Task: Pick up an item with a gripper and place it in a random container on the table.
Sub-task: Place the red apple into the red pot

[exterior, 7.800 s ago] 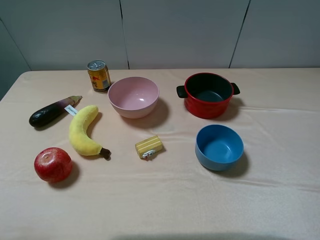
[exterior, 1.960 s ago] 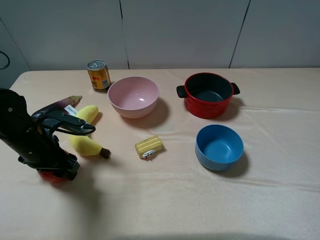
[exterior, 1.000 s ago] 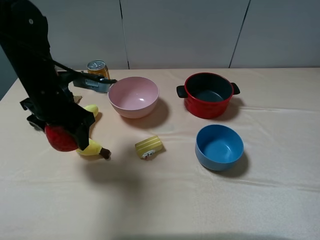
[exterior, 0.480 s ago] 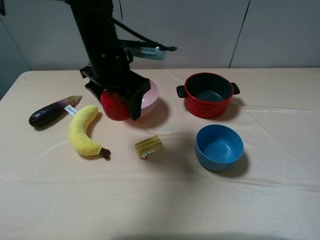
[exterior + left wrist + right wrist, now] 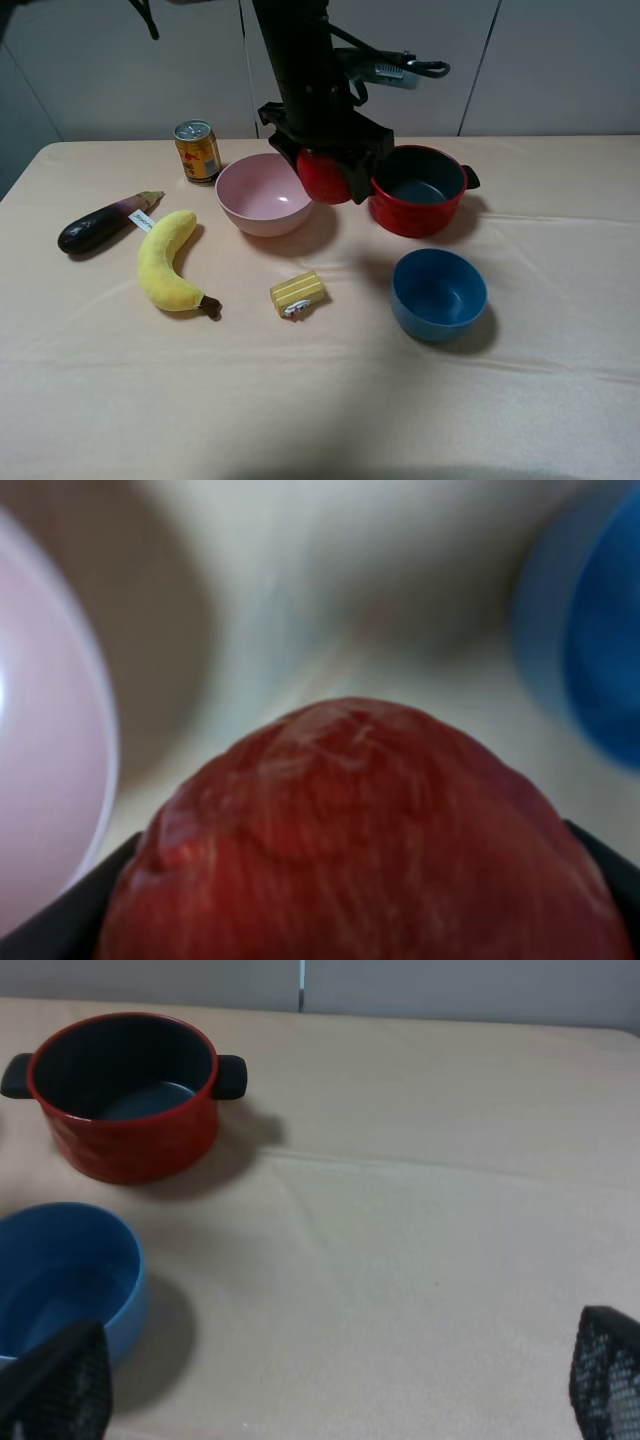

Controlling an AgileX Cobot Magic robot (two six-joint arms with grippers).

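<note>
The red apple hangs in the air between the pink bowl and the red pot, close to the pot's left handle. My left gripper is shut on the apple, whose streaked red skin fills most of the left wrist view. That view also catches a dark fingertip at the apple's side. The pot stands with its dark inside showing and nothing in it. My right gripper is open high over the peach cloth of the table, its mesh-patterned fingertips wide apart.
A blue bowl sits in front of the pot. A yellow block, a plush banana, an eggplant and a drink can lie on the left half. The black left arm rises behind the pink bowl.
The left arm has carried the apple to the right, from in front of the pink bowl's left side to beside the red pot's left handle. Nothing else moved.
</note>
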